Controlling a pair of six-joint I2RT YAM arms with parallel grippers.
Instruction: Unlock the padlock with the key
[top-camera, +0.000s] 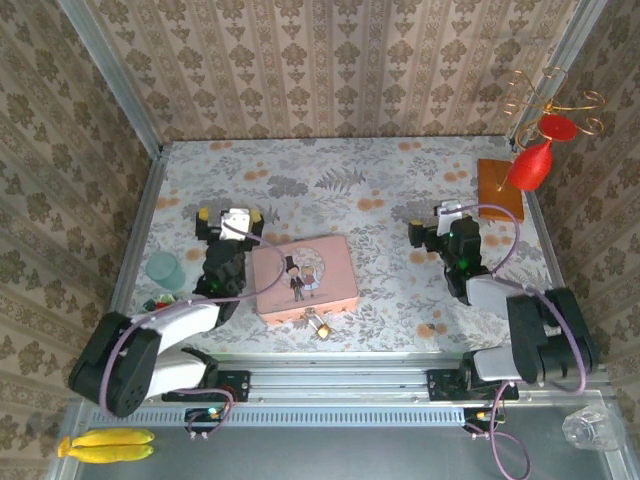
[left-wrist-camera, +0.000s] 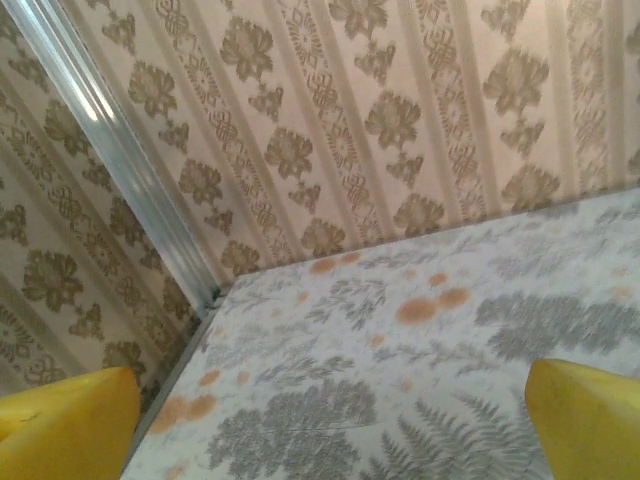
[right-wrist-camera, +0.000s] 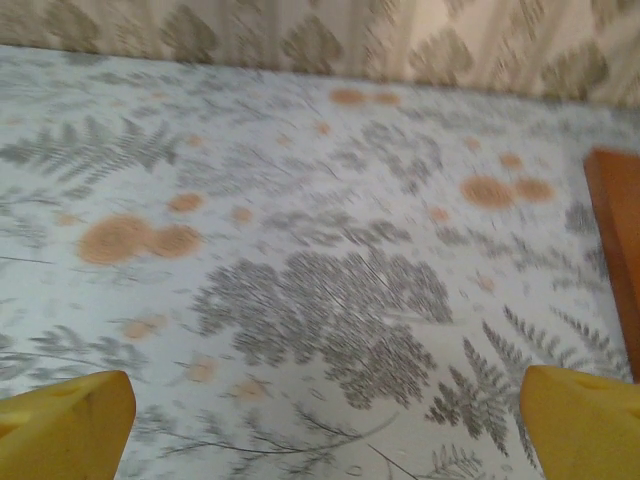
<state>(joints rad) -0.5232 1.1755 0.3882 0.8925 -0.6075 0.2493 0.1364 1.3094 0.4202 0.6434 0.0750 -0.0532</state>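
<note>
Here's the padlock (top-camera: 320, 327), a tiny brass-gold block with a thin silver loop, lying flat on the bench (top-camera: 380, 180) at the near edge. It sits just off the near long side of the pink tin (top-camera: 305, 277); it's too small to tell whether the two touch. The tin is a flat rectangle with rounded corners and a smooth lid printed with a cartoon couple.

Over to the left tool (top-camera: 228, 214), hanging just beyond the tin's far-left corner, jaws spread wide and pinching nothing. From its own wrist camera, the left tool (left-wrist-camera: 325, 430) shows blunt, matte yellow fingertips (left-wrist-camera: 65, 425) at both lower corners, with bare bench between them. That bench has a pale cover printed with grey ferns and soft orange blots.

The right tool (top-camera: 432, 222) is well apart from the tin on the other side, spread just as wide and holding nothing. Its wrist camera shows the right tool (right-wrist-camera: 325, 430) with the same yellow pads low in the frame.

Further out, a translucent teal cup (top-camera: 164, 268) stands by the left wall. A flat orange board (top-camera: 500, 185) lies far right, with a glossy red pear-shaped ornament (top-camera: 530, 165) above it under curly gold wire (top-camera: 545, 95). Bananas (top-camera: 105, 445) and a clear glass (top-camera: 590, 428) sit on the metal ledge.
</note>
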